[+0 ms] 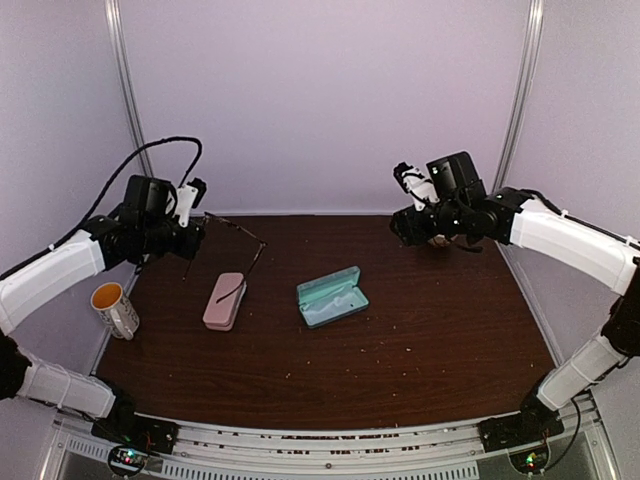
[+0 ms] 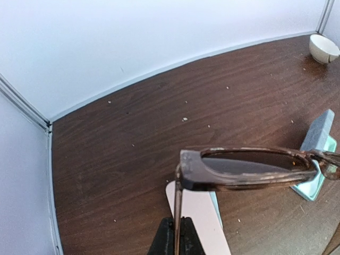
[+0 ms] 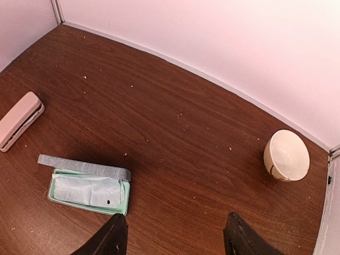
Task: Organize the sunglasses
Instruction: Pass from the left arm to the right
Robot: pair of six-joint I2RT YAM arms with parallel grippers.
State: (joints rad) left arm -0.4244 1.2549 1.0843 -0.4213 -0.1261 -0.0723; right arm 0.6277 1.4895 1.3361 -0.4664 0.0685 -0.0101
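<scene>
On the dark wooden surface (image 1: 450, 330), nearest on the left, stands a mug (image 1: 115, 310) with an orange inside. Just beyond and to its right lies a closed pink glasses case (image 1: 224, 300). Right of that, near the middle, is an open teal glasses case (image 1: 332, 296) with a light-blue cloth (image 3: 87, 190) lying in its tray. Farther back on the left, the left pincer (image 2: 178, 239) is clamped on the end of one temple of the sunglasses (image 2: 249, 170), a brown translucent frame with dark lenses. They are held up in the air above the pink case, temples unfolded, touching neither case. On the far right, the right pincer (image 3: 175, 223) hangs above the surface with its fingers (image 3: 114, 236) apart and nothing between them. Below and beyond it, near the back wall, a cream bowl (image 3: 287, 155) sits on the wood.
</scene>
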